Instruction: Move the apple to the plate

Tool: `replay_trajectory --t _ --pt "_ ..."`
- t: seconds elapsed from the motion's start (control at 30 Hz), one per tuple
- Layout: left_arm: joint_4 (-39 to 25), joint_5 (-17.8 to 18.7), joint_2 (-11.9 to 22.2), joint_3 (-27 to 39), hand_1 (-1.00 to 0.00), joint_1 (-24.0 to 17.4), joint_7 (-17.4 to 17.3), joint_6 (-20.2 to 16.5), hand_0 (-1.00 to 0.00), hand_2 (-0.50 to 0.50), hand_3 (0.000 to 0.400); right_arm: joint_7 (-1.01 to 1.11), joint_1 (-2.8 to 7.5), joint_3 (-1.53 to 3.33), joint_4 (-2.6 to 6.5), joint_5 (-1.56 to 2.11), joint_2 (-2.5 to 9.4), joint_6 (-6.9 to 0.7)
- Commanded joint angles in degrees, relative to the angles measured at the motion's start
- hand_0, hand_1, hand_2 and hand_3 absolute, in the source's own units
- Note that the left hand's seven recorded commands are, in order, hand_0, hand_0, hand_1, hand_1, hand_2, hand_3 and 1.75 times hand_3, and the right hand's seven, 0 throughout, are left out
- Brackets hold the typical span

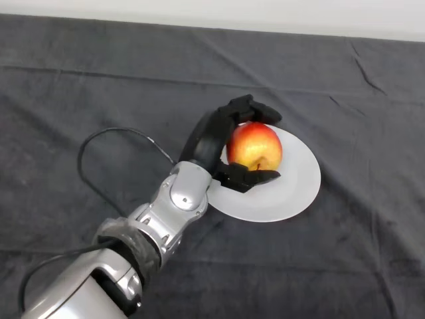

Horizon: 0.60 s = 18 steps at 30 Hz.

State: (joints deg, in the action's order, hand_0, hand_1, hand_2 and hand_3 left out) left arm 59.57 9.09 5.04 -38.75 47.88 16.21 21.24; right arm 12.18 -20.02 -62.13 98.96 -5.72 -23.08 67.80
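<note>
Round red-and-yellow apple (255, 147) — roughly spherical, no clear long axis, stem direction not discernible — sits over the left part of the white round plate (295, 186), grasped by the black left hand (211, 141), fingers curled over its far side, thumb at its near side.

A single head view looks steeply down, from close above, onto the cloth-covered table (80, 80).

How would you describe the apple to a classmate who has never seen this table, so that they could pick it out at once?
Start from the dark cloth over the table and find the white plate right of centre. Over its left part the black left hand curls round the apple, fingers above, thumb below. It is the only round, red and yellow thing in view.
</note>
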Motion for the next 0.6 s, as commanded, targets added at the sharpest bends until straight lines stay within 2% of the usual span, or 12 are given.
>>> replay_trajectory --t 0.03,0.3,0.6 --pt "1.63 1.19 -1.71 -1.97 -1.00 6.30 0.83 -0.89 -1.00 0.00 0.400 -0.83 11.11 -0.95 6.62 0.47 9.52 -4.11" --pt "1.33 3.39 -1.54 -8.12 -1.00 7.03 1.72 -2.63 -1.00 0.00 0.400 -0.85 11.11 -1.02 6.65 0.39 9.51 -4.08" --pt "1.92 2.09 -1.03 -13.41 -1.00 7.95 4.97 -4.00 -1.00 0.00 0.400 -0.87 11.12 -1.11 6.67 0.28 9.50 -4.05"
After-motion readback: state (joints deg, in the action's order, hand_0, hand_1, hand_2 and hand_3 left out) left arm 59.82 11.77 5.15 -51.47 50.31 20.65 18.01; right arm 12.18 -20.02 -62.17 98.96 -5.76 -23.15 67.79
